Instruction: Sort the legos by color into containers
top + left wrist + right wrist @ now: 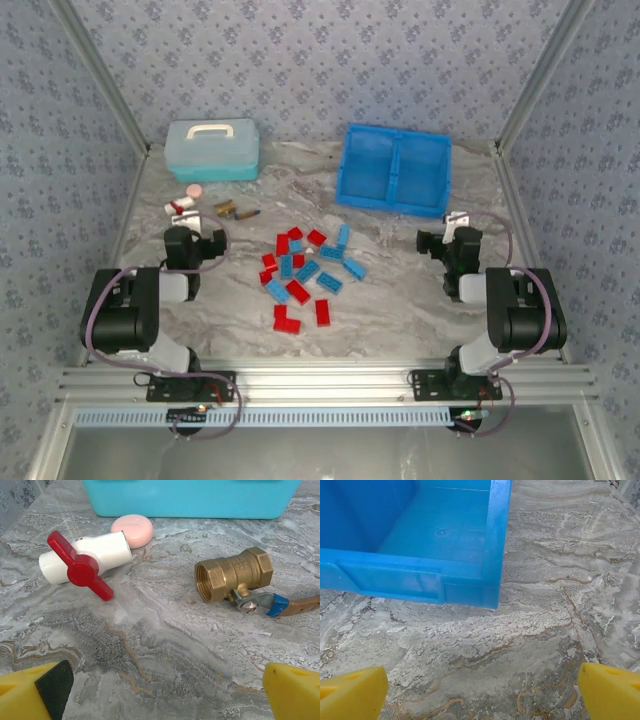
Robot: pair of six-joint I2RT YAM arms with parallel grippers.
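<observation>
Small red and light blue plastic lego bricks [308,272] lie scattered mid-table — right of the left gripper [196,242], left of the right gripper [447,242], the left seemingly nearer. Both grippers gape empty — the bright blue divided plastic tray [392,205] sits far right.

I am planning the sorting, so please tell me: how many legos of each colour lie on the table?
Red legos: 9
Light blue legos: 8
Total: 17
Some of them touch or overlap, so each count may be off by one.
</observation>
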